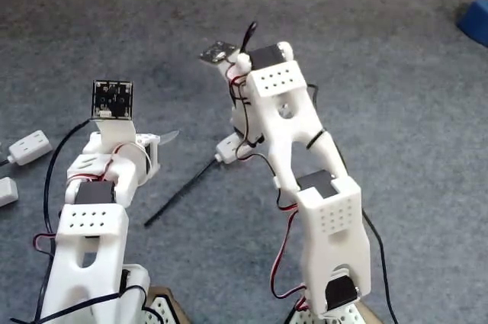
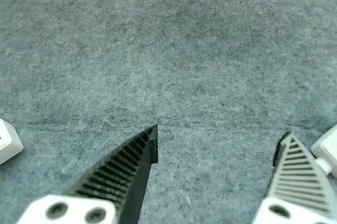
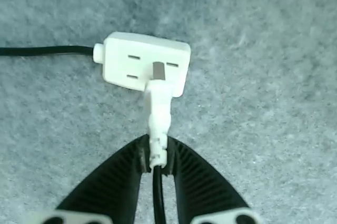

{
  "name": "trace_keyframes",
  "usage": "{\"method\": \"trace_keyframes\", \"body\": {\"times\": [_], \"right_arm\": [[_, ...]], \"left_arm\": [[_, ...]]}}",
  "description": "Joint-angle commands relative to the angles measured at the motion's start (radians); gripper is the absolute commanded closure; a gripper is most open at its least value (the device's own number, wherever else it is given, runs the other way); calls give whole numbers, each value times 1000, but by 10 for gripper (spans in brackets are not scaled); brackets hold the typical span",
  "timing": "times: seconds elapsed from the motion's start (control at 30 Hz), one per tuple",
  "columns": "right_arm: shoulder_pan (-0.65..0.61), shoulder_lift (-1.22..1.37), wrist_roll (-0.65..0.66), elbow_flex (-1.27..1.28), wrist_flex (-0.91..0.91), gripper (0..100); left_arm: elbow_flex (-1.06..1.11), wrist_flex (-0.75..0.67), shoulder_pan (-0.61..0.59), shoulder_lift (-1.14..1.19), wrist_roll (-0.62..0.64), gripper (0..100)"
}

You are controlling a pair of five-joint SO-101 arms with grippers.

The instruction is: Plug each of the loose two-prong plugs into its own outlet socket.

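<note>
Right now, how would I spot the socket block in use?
Follow the right arm to its gripper. There a white socket block lies on the carpet, with a black cord. Unlike the block farther left, it has a plug against it.

Quick notes on rig look:
- left arm [image 1: 90, 221], right arm [image 1: 332, 213]: same build, white printed shells, black servo blocks [image 1: 314, 183] between
- flat plates [image 1: 278, 80] dotted with hole grids
- thin red + black wires [image 1: 284, 251] looping along links
- small square black board [image 1: 113, 100] on left arm wrist
- left pincer [image 2: 219, 133]: one black ribbed finger [image 2: 124, 168], other pale grey [image 2: 297, 174], white mounts with screw holes
- right pincer [image 3: 156, 145]: black ribbed pair
</note>
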Motion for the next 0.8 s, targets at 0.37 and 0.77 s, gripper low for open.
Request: {"method": "trace_keyframes", "body": {"times": [0.37, 0.77], "right_arm": [[99, -162, -75, -7, 13, 991], [-125, -604, -247, 458, -352, 990]], "left_arm": [[-5, -14, 54, 2, 9, 649], [-67, 104, 73, -5, 11, 649]]}}
